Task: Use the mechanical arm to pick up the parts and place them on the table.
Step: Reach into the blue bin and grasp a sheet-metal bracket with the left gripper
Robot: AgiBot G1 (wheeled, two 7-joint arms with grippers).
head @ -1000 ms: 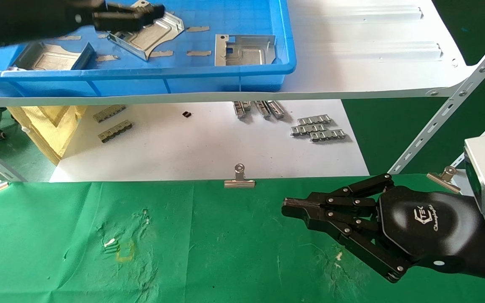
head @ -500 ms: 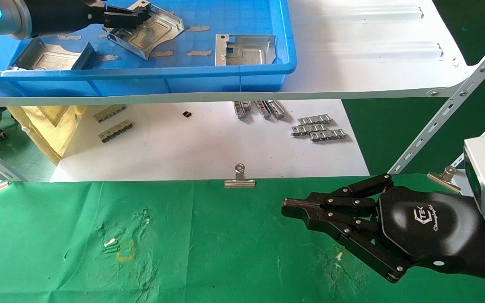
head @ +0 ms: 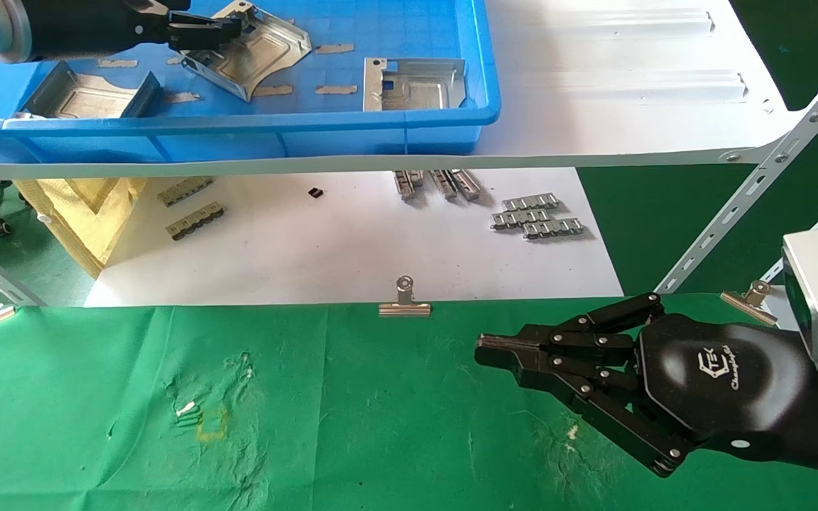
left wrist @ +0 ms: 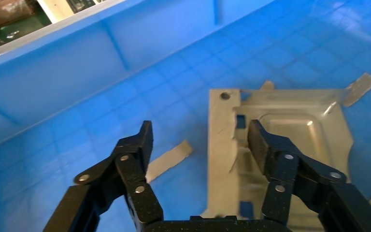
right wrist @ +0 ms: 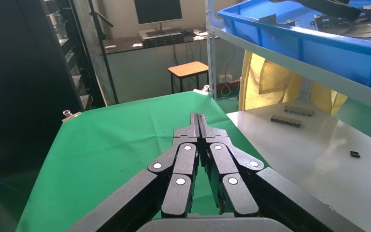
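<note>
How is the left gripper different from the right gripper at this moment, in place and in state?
The left gripper is up in the blue bin, over a metal part; the right gripper is high over the green table, with no part near it. The left gripper's fingers stand open, one on each side of the part's edge; the right gripper's fingers are shut together and hold nothing. Both are black, with silver rivets.

Three parts (head: 253, 53) (head: 412, 84) (head: 86, 92) are contained in the bin (head: 380, 121), which is seated on the shelf (head: 629, 92). The desk (head: 345, 426) is located in front of and below the shelf, with a binder clip (head: 404, 301) fitted at its rear edge.
</note>
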